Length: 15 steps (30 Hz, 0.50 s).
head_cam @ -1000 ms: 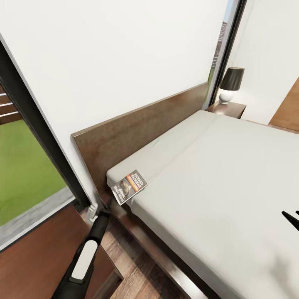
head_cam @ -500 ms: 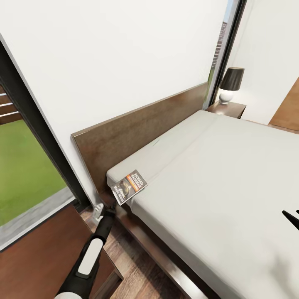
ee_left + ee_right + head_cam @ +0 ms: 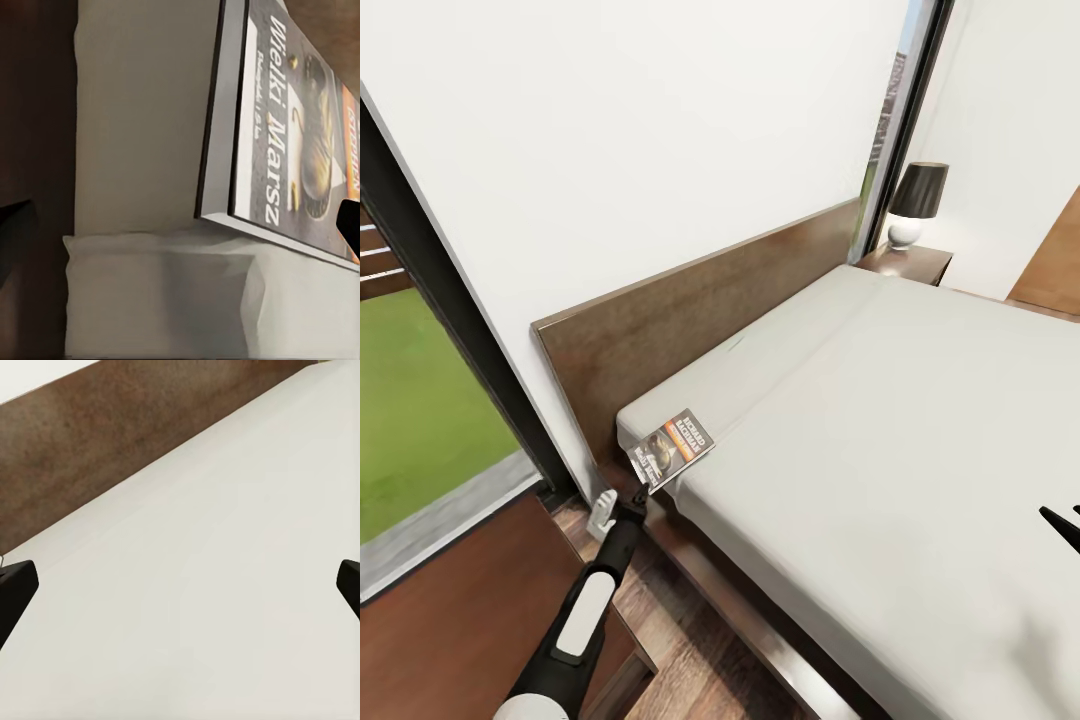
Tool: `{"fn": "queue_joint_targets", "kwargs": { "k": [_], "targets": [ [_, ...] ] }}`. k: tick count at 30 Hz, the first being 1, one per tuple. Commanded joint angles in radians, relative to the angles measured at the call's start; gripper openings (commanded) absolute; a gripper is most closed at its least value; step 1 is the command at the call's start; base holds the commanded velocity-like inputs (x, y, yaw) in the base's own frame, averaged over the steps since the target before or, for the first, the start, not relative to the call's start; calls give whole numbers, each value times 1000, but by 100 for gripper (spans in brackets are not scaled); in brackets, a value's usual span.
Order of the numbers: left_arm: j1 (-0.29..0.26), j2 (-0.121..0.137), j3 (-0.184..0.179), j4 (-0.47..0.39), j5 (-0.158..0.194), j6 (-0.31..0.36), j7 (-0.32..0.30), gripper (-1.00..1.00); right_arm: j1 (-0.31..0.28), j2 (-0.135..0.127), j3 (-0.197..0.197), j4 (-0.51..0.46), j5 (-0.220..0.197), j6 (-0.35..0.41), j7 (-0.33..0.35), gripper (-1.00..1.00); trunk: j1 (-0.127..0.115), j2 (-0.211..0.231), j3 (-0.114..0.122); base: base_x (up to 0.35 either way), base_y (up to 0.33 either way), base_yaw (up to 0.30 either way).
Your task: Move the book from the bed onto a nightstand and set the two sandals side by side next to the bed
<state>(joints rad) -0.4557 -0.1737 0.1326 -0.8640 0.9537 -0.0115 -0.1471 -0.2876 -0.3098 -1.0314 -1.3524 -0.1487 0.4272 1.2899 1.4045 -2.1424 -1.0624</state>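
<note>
A book (image 3: 672,449) lies at the corner of a bed (image 3: 880,420), overhanging the mattress edge near the headboard. The left gripper (image 3: 622,503) sits just below the book, jaws spread wide, holding nothing. The right gripper (image 3: 1060,525) hovers over bare mattress, jaws released.

The head camera looks down from above across the bed (image 3: 880,420) toward its headboard (image 3: 690,320) and the wall. The left wrist camera sits very close to the mattress corner, facing the book (image 3: 292,127), which the head view shares. The right wrist camera looks low over the mattress toward the headboard.
</note>
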Motion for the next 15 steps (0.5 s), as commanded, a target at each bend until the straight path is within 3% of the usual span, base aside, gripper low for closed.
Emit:
{"fn": "queue_joint_targets", "kwargs": {
  "k": [1,7,15],
  "targets": [
    [-8,-1,2,11,10,0,-6,100,0,1,-1,-1,-3,10,3,100,0,0,-1,0,0,0],
    [-43,-1,-10,63,10,-23,-6,100,-1,8,-1,-2,-3,10,3,100,0,0,-1,0,0,0],
    [-59,-1,-56,71,10,-36,-6,100,-1,9,-1,-2,-3,10,3,100,0,0,-1,0,0,0]
  ]
}}
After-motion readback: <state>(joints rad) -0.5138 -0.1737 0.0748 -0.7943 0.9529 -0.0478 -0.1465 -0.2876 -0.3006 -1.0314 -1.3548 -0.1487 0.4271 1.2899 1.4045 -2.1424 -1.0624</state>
